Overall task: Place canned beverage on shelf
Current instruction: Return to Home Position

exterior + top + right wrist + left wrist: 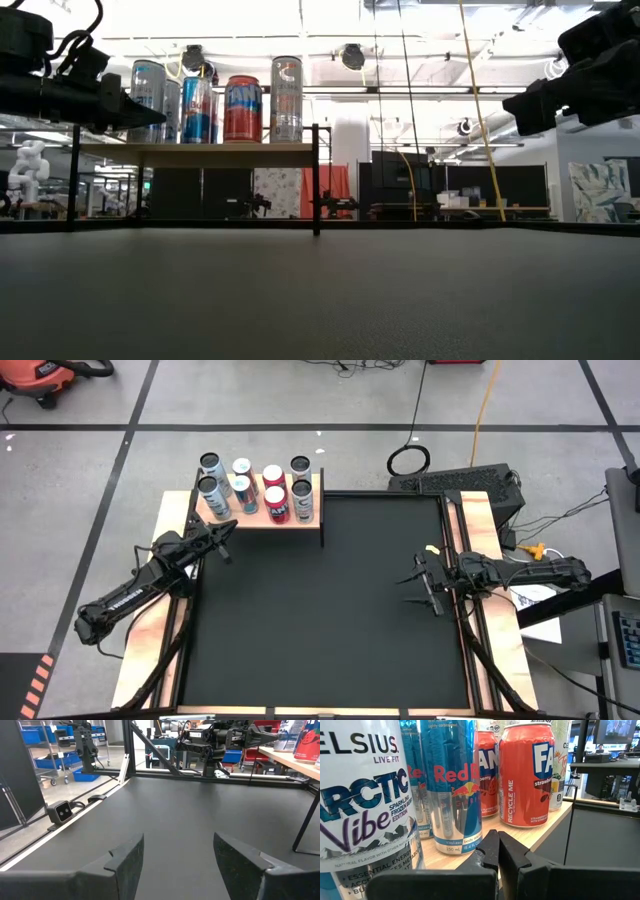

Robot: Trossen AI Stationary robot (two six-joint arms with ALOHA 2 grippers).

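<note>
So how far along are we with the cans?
Stocking looks done: eight cans stand in two rows on the shelf, none on the mat. In hand: nothing; the left gripper is shut and empty by the shelf's front edge, the right gripper open over the mat. Left: probably just parking both arms.

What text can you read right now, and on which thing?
"ELSIUS", cut at the edge: white can
"LIVE FIT": white can
"ARCTIC Vibe": white can
"SPARKLING FROZEN BERRY EDITION": white can
"Red B", rest turned away: blue can
"250 mL": blue can
"FA", rest turned away: red can
"RECYCLE ME": red can
"strawberry": red can
Finer print and the other views' labels: too small or blurred to read.
</note>
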